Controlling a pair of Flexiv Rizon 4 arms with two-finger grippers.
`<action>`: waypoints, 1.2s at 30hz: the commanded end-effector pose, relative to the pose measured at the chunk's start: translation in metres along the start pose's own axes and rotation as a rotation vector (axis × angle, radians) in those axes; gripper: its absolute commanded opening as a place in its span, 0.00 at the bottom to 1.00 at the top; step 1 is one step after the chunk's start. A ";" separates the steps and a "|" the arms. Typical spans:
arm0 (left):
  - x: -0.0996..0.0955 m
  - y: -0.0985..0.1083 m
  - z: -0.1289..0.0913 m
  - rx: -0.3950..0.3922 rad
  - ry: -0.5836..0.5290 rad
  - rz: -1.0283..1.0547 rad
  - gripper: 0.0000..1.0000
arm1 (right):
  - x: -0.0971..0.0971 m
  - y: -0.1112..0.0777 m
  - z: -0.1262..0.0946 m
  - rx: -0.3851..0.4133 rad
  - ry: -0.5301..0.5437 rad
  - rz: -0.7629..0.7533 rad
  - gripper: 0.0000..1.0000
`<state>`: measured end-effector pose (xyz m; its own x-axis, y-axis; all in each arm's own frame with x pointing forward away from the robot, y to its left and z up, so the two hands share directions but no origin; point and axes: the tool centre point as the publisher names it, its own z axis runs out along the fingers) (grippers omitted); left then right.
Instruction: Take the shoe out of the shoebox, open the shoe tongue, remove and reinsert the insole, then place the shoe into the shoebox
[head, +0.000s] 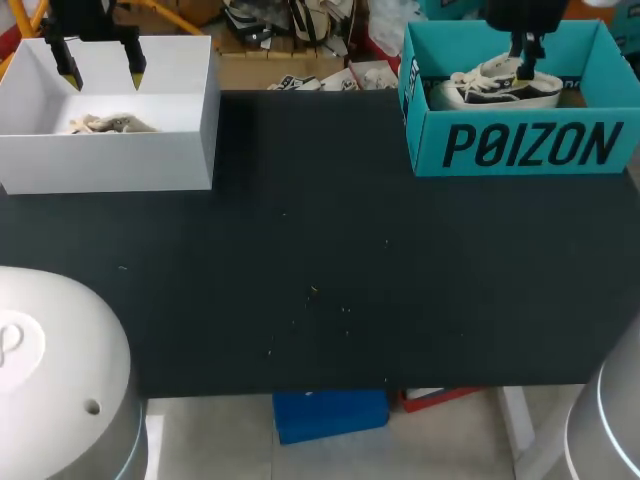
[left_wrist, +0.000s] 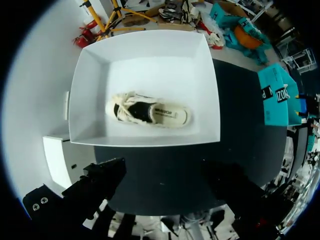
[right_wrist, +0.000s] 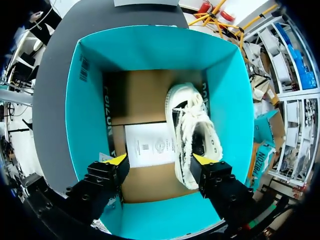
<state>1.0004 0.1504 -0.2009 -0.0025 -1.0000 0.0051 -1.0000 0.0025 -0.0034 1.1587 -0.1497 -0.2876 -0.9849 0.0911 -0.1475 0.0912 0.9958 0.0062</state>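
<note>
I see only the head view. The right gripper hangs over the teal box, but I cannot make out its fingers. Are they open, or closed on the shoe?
Observer: Open. In the right wrist view the right gripper has its yellow tips wide apart, one over the heel end of the shoe and the other off to its side. They do not clamp it.
Operator: How does the shoe lie in the teal box?
Observer: On its sole with the opening upward, close along one side wall.
Operator: Is anything else on that floor?
Observer: Yes, a white paper sheet lies flat beside the shoe.
Operator: And the white box?
Observer: The left wrist view shows a second shoe near the middle of its floor, clear of the walls.
</note>
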 end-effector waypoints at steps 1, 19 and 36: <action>0.000 0.000 -0.001 -0.002 -0.002 -0.001 1.00 | -0.019 0.001 0.017 -0.002 0.046 -0.006 0.51; 0.000 0.000 -0.001 -0.002 -0.002 -0.001 1.00 | -0.047 -0.007 0.057 0.001 0.080 -0.028 0.52; 0.000 0.000 -0.001 -0.002 -0.002 -0.001 1.00 | -0.038 -0.012 0.082 -0.004 0.119 -0.010 0.48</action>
<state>1.0004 0.1505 -0.2009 -0.0025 -1.0000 0.0050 -1.0000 0.0025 -0.0034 1.2022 -0.1663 -0.3584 -0.9959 0.0805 -0.0420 0.0802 0.9967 0.0088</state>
